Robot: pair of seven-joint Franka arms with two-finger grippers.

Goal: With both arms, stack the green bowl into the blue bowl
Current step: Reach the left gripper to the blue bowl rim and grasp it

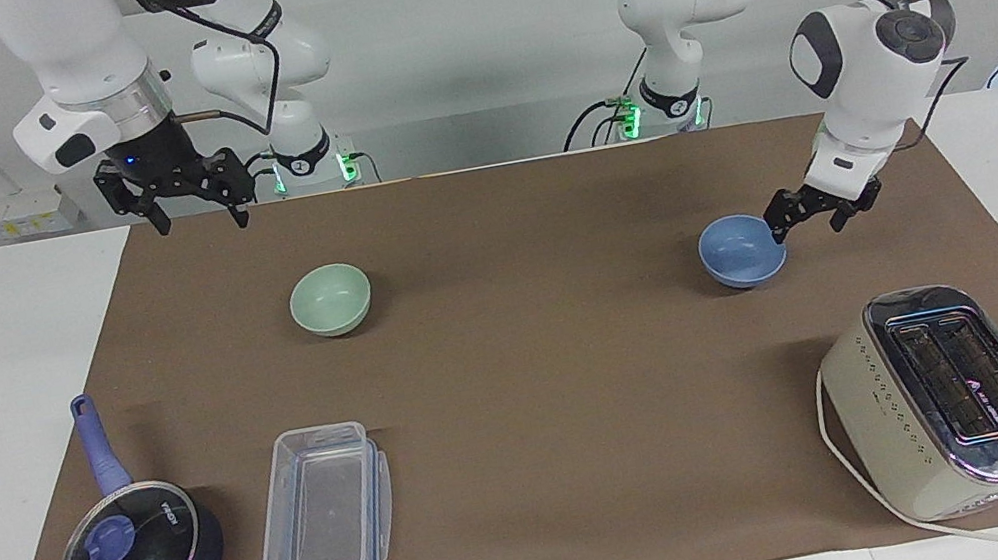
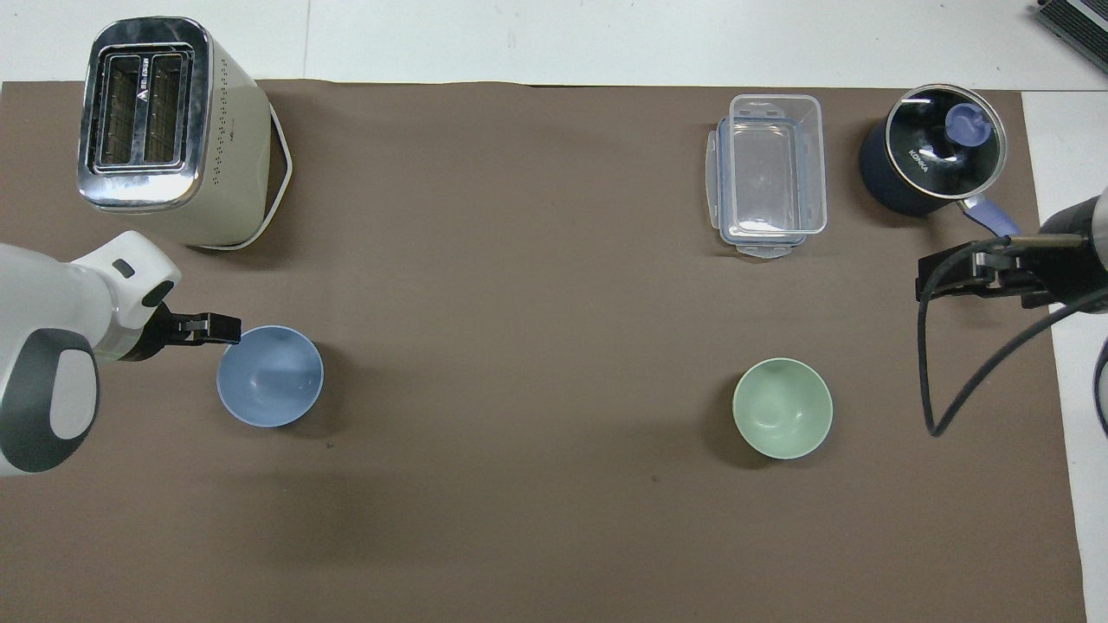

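Left hand (image 1: 808, 218): hanging low at the blue bowl's rim on the side toward the left arm's end of the bench; its fingers are standing apart with nothing between them, one tip at or just over the rim edge. Whether it is touching the bowl, I cannot tell.
Right hand (image 1: 187, 205): waiting high over the mat, toward the right arm's end; its fingers are spread wide and gripping nothing.
Blue bowl (image 1: 743, 250): sitting upright on the brown mat (image 1: 537, 385), toward the left arm's end, nearer to the robots than the toaster. It is empty, so it is ready to receive the other bowl.
Green bowl (image 1: 331, 299): sitting upright and empty on the mat toward the right arm's end, well apart from the blue bowl, nearer to the robots than the clear container. No hand is near it.
Step in hand: the left arm appears to be lining up a pinch on the blue bowl's wall, probably to carry it toward the middle, where both arms can reach.
Progress: stacking is not yet done; both bowls are lying apart.
Risk: a rim pinch on a smooth bowl may be tipping or sliding it.
Other things: toaster (image 1: 950, 397), clear plastic container (image 1: 325, 512) and lidded saucepan (image 1: 140, 558) are standing along the mat's edge farthest from the robots, out of the working path.
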